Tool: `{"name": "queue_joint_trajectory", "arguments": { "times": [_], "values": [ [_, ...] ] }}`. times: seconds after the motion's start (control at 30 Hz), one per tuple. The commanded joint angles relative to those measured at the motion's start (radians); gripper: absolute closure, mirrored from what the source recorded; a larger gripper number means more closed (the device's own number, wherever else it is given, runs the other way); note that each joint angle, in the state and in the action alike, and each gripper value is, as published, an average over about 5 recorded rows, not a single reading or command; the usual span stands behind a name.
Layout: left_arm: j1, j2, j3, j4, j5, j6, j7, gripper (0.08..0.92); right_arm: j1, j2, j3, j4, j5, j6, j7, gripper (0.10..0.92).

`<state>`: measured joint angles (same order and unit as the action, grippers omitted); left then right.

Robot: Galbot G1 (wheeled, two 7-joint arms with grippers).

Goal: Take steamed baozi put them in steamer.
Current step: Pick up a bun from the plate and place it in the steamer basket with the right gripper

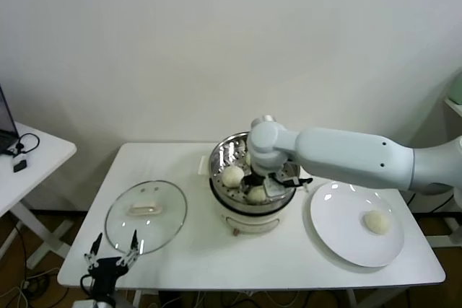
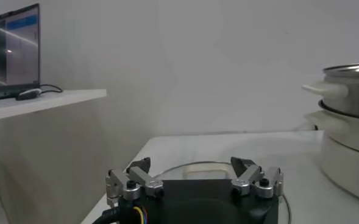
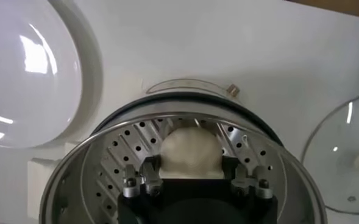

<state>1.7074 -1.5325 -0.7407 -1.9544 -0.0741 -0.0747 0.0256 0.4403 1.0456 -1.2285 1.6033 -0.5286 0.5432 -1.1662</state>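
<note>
**Bun between the fingers, inside the basket**

Nearest, the left gripper (image 1: 112, 259) hangs spread open at the white table's (image 1: 180, 257) front edge, beside the round glass lid (image 1: 146, 216). Mid-table, the right gripper (image 3: 194, 182) reaches into the shiny perforated steel steamer (image 3: 115, 149); its fingers flank a smooth cream-white baozi (image 3: 190, 151) resting on the basket floor, though actual clamping I cannot tell. Other buns lie alongside. One more bun (image 1: 376, 222) sits on the flat white plate (image 1: 339, 239).
</note>
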Motion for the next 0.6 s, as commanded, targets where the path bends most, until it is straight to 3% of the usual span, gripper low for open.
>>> {"name": "queue_joint_trajectory", "arguments": {
  "times": [0.03, 0.37, 0.47, 0.6],
  "values": [
    [-0.002, 0.001, 0.0, 0.003, 0.001, 0.001, 0.0, 0.177, -0.013, 0.0, -0.003, 0.006, 0.0, 0.007, -0.001, 0.364],
    [-0.003, 0.0, 0.003, 0.004, 0.005, 0.002, 0.0, 0.177, -0.019, -0.014, -0.001, 0.001, -0.012, 0.006, 0.007, 0.361],
    [-0.004, 0.002, 0.003, 0.002, 0.005, 0.004, 0.0, 0.177, -0.017, -0.016, 0.002, 0.001, -0.015, 0.007, 0.012, 0.335],
    [-0.005, 0.003, 0.004, 0.002, 0.004, 0.004, 0.0, 0.177, -0.011, -0.014, 0.008, -0.002, -0.013, 0.012, 0.012, 0.242]
  ]
}}
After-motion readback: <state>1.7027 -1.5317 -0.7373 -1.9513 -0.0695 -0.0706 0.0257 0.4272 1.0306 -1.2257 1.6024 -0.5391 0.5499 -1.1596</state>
